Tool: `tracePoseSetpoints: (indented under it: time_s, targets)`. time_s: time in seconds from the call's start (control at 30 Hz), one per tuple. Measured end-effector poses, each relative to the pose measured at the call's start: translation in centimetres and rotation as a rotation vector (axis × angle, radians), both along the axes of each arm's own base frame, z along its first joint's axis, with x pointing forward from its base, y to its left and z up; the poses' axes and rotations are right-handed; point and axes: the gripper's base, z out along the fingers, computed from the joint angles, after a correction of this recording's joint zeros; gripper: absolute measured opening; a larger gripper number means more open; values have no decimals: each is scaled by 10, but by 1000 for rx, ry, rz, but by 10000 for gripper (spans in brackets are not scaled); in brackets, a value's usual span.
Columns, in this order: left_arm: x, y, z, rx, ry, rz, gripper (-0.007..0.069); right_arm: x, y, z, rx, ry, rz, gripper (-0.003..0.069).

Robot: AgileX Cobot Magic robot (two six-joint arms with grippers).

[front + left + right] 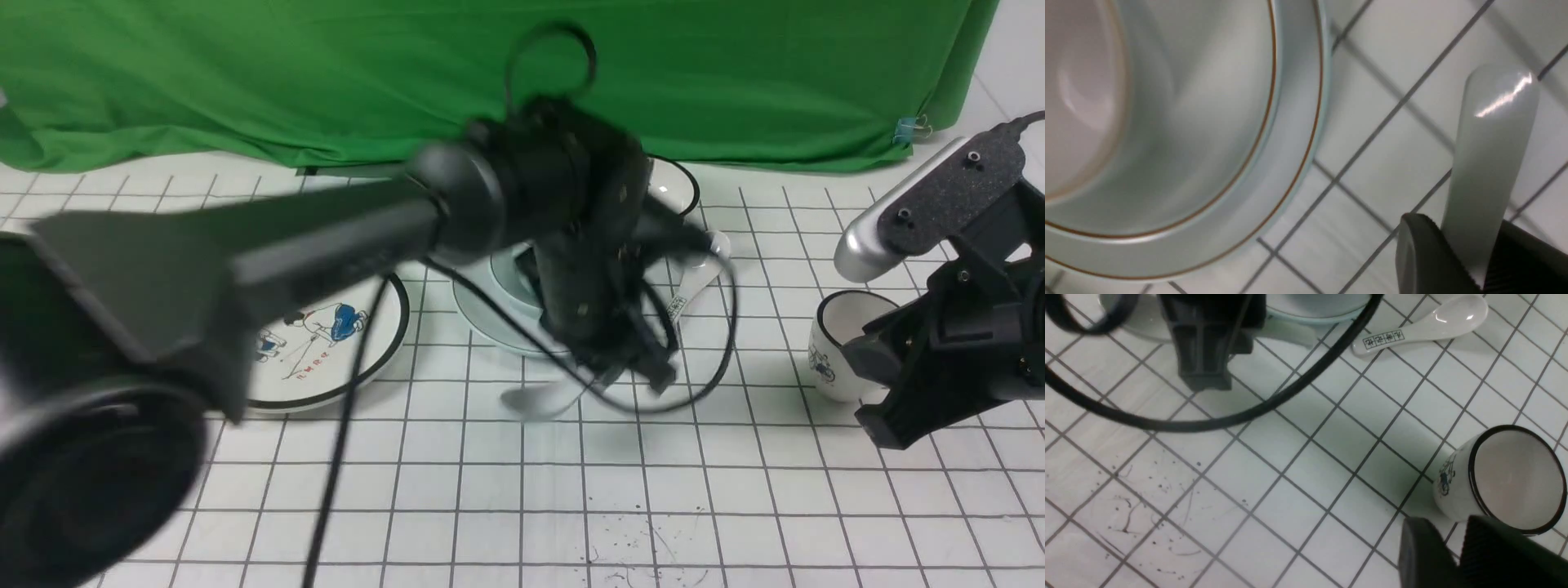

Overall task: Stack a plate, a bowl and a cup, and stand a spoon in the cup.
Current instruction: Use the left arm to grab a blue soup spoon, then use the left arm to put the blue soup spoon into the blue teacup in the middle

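The pale blue-green plate (pixel 482 314) lies mid-table with the bowl (pixel 1216 122) on it and the cup (pixel 1081 102) in the bowl. In the front view my blurred left arm covers most of that stack. My left gripper (pixel 629 367) (pixel 1470 234) hangs just in front of the plate, shut on the handle of the plain white spoon (pixel 535 400) (pixel 1492 155), which hangs above the tiles beside the plate's rim. My right gripper (pixel 890 416) (pixel 1447 531) is raised at the right, jaws slightly apart, nothing between them.
A white black-rimmed cup (pixel 837 347) (pixel 1506 477) stands right by the right fingers. A printed-handle spoon (pixel 694 278) (pixel 1425 324) lies right of the stack. A cartoon plate (pixel 326 343) sits at left, a black-rimmed bowl (pixel 673 188) behind. A black cable (pixel 1274 400) loops low.
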Motion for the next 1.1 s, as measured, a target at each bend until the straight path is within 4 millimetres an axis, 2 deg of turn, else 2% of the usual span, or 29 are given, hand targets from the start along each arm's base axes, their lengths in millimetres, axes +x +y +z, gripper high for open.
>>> tracePoseSetpoints:
  time_s: [0.1, 0.13, 0.17, 0.23, 0.3, 0.37, 0.47, 0.5, 0.57, 0.73, 0.97, 1.1]
  targets:
    - [1, 1, 46, -167, -180, 32, 90, 1, 0, 1, 5, -7, 0, 195]
    - [1, 0, 53, -196, -211, 38, 90, 1, 0, 1, 5, -7, 0, 195]
    - [3, 1, 72, -288, -302, 61, 90, 1, 0, 1, 5, -8, 0, 197]
    - [12, 3, 96, -448, -463, 104, 90, 1, 0, 0, 7, -7, -3, 198]
    - [18, 6, 100, -522, -544, 128, 90, 1, 0, 0, 10, -6, -6, 199]
    - [26, 12, 91, -577, -597, 166, 90, 1, 0, 1, 12, -7, -7, 204]
    - [34, 23, 64, -585, -618, 212, 90, 1, 1, 1, 15, -10, -8, 207]
    - [35, 25, 63, -586, -620, 216, 90, 1, 1, 1, 15, -11, -8, 207]
    - [42, 39, 42, -615, -634, 282, 90, 1, 1, 1, 16, -12, -7, 209]
    - [51, 67, 19, -711, -676, 407, 90, 2, 1, 2, 23, -25, -7, 206]
    - [60, 66, -4, -744, -710, 415, 90, 2, 2, 2, 28, -32, -8, 205]
    - [66, 63, -30, -698, -705, 398, 90, 3, 2, 2, 29, -33, -8, 204]
